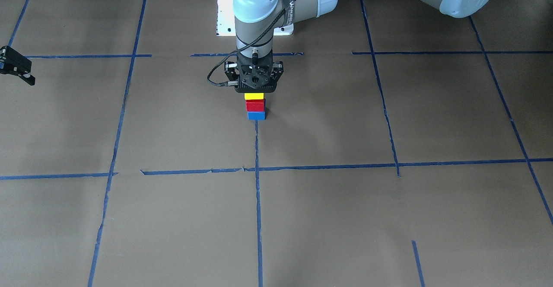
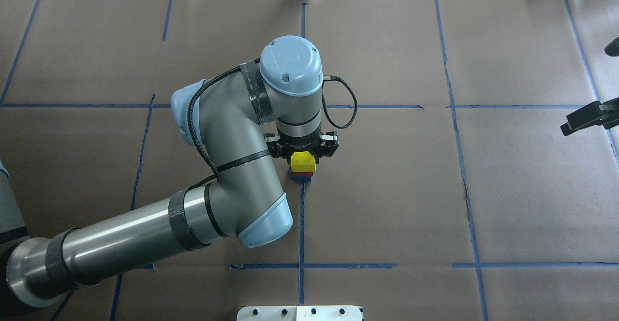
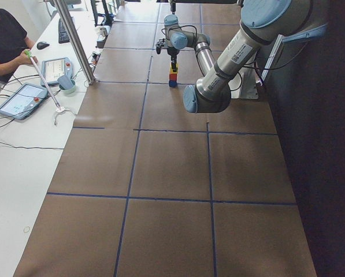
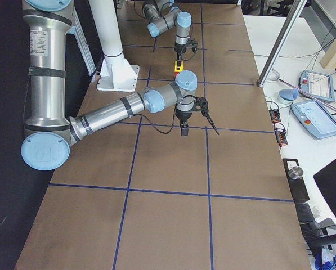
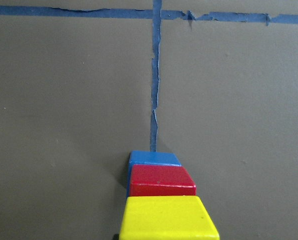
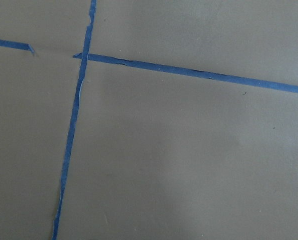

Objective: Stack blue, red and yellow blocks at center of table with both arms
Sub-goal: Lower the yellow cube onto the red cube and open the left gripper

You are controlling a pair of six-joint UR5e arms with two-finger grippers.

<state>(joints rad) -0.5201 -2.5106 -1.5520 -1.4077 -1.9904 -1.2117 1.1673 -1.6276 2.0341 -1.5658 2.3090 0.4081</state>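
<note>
I cannot tell whether my left fingers point(image 1: 230, 74) are closed or parted, because their tips are hidden under the wrist. What matters is that the yellow block point(image 1: 254, 96) is right at them, touching or nearly so. It sits squarely on the red block point(image 1: 255, 105), which rests on the blue block point(image 1: 256, 115) at mid-worktop point(image 1: 328, 122), at the end of a blue tape line point(image 1: 258, 157). I judge the next move to be purely vertical. My right fingers point(image 2: 587, 116) stand parted and empty, well apart at the edge.
</note>
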